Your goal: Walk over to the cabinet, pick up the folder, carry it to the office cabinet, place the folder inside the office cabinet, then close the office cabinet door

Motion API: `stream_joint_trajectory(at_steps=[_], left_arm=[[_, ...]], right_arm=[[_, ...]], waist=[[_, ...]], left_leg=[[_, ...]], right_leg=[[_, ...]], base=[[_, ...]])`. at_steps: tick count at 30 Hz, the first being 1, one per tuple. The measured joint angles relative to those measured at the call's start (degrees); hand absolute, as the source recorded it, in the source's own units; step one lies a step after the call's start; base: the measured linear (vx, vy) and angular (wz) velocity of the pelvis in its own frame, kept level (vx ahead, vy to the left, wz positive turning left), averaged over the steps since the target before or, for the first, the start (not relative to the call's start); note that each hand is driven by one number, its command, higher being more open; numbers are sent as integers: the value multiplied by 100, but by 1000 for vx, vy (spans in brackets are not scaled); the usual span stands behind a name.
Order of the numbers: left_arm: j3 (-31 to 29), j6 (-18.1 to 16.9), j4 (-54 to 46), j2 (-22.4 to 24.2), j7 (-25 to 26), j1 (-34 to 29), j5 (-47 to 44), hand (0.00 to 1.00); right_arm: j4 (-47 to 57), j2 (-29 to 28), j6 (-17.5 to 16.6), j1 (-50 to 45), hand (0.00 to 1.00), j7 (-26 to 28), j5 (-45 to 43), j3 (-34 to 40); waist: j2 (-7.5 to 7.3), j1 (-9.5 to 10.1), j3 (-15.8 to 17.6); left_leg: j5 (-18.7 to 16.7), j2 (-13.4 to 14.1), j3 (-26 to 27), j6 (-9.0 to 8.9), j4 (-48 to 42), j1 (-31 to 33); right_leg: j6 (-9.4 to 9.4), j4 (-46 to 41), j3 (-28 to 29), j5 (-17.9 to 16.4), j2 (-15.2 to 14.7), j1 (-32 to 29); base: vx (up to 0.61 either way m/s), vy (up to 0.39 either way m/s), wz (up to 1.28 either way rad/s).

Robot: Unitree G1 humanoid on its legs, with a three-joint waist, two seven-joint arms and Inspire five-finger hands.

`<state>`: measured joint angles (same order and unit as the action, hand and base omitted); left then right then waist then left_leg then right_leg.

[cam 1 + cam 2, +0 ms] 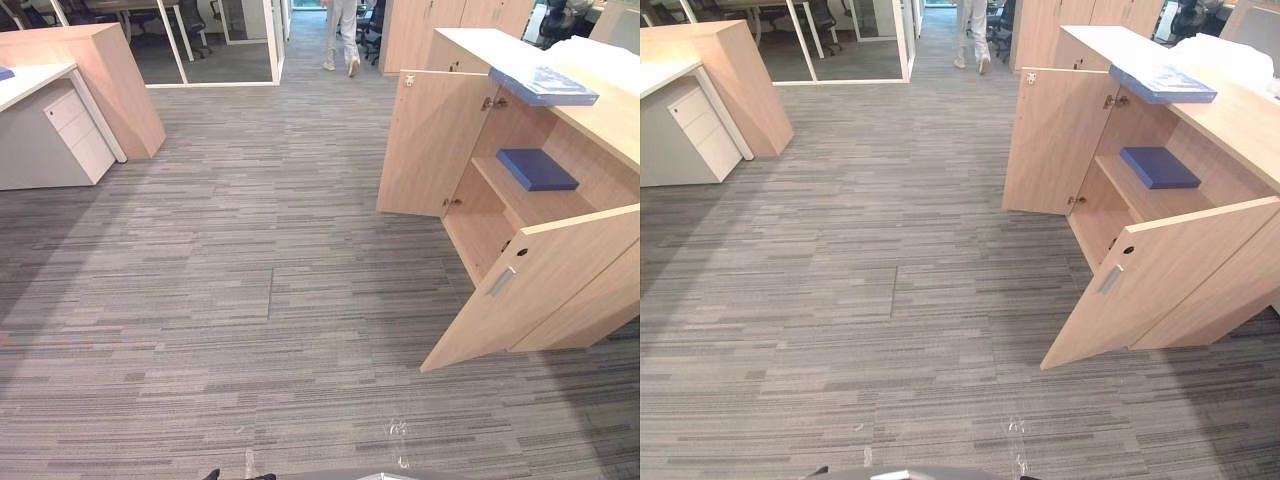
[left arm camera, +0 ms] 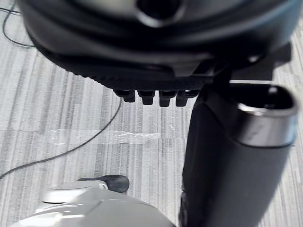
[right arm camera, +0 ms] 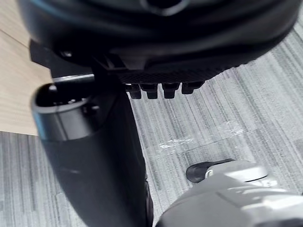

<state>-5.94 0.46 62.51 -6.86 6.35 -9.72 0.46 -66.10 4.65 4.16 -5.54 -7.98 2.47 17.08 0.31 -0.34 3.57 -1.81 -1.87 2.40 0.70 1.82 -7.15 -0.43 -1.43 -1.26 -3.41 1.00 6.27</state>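
Your robot's left hand [image 2: 156, 56] is hanging low over the grey striped carpet [image 1: 250, 300], fingers relaxed and gripping nothing. The right hand [image 3: 161, 52] is hanging the same way, loose and empty, with a pale wooden panel just beside it. So you are carrying no folder at this moment.

At 2 o'clock the light wood office cabinet [image 1: 600, 120] is standing with both leaves open. Its near door [image 1: 530, 290], the one with the silver bar handle [image 1: 501, 281], is swinging out towards you at about 3 o'clock. Past it, a dark blue flat folder [image 1: 537, 169] is lying flat on the inner shelf [image 1: 500, 190], well inside the opening. The far door [image 1: 432, 145] is standing wide open beyond that. On the cabinet's top, at the edge above the shelf, a paler blue folder [image 1: 543, 86] is resting and overhanging a little.

Judging from this, the placing part is looking done. A folder is sitting inside and your hands are free. I cannot tell whether the paler one on top is also meant to go in. What you are left with is closing the doors, and you are standing close to the cabinet, with the near door already within reach.

At 10 o'clock a white drawer unit [image 1: 75, 135] is sitting under a worktop. At 12 o'clock a person [image 1: 343, 30] is walking away down the aisle.
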Motion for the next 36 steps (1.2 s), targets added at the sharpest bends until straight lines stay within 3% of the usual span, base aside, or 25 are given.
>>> stream_joint_trajectory(at_steps=[9, 14, 32, 34, 36], left_arm=[[-2, -6, 93, -11, -313, 14, -248, 100], [0, -24, 91, -11, -283, 65, -195, 100], [106, -50, 68, -9, -10, 116, 138, 100], [77, -66, 66, -28, 20, 156, 132, 100], [-89, -139, -51, 5, 82, 220, 123, 100]], right_arm=[[-19, -26, 8, 218, 100, 114, -6, 205], [-61, -22, 7, 270, 100, 111, -7, 213], [-74, -33, -73, 269, 100, -16, -26, 212], [-94, -54, -84, 278, 100, -18, -29, 211], [-112, -56, -100, 340, 100, -23, -31, 213]], waist=[[40, -5, 101], [34, -5, 158], [31, -7, 191], [-21, -6, 241], [-31, 10, 401]], left_leg=[[66, 10, 21, -38, 284, -187], [57, 16, 23, -54, 299, -252], [50, 18, 33, -63, 284, -263], [-122, 18, 29, -120, -78, -88], [-746, 136, 90, -286, -1468, 518]], right_leg=[[58, 125, -17, -17, 18, 102], [200, 128, -28, -32, 15, 171], [200, 126, -33, -34, 15, 187], [198, 108, -37, -32, 0, 180], [165, 39, -52, -42, 49, 189]], base=[[-4, -14, 0], [0, 0, 0], [-23, -15, 0], [-23, -23, 4], [-67, -17, -1]])
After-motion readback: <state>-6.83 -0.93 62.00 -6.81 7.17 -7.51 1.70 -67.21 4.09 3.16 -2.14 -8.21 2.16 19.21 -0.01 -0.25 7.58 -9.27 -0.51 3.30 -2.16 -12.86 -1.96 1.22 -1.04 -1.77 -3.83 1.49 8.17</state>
